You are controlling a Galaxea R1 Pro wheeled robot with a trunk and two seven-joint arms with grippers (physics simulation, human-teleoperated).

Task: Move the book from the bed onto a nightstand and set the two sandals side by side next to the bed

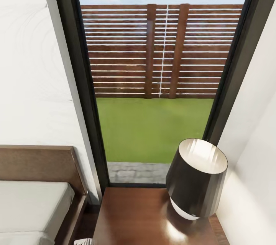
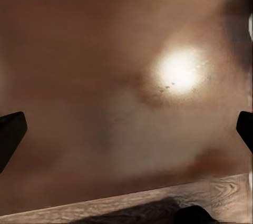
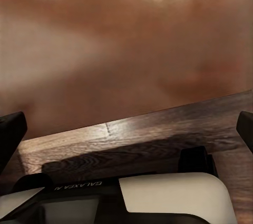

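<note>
— What is showing of the robot's own body?

— Black fingertips (image 2: 10, 134) are poking in at both side edges of the left wrist picture. The right wrist picture is showing black fingertips (image 3: 11, 132) too. At its bottom, a white rounded shell (image 3: 174, 195) is sitting on a black part with white letters, "GALAXEA" (image 3: 79, 185).

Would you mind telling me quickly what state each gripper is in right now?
Left gripper: open, holding nothing, above the nightstand top.
Right gripper: open, holding nothing.
</note>
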